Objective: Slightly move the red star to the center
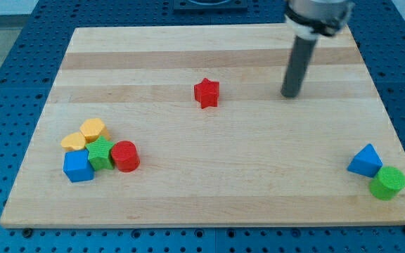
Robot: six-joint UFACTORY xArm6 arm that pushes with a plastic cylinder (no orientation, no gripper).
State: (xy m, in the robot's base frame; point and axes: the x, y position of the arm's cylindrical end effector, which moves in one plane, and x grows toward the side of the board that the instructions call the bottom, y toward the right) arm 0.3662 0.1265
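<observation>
The red star (207, 93) lies on the wooden board (209, 183), a little above the board's middle. My tip (290, 95) stands on the board to the right of the star, at about the same height in the view, with a clear gap between them. The dark rod rises from the tip toward the view's top right.
A cluster sits at the lower left: a yellow block (94, 129), a second yellow block (74, 141), a green star (101, 152), a red cylinder (125, 156) and a blue cube (78, 167). A blue triangular block (365, 160) and a green cylinder (388, 183) sit at the lower right.
</observation>
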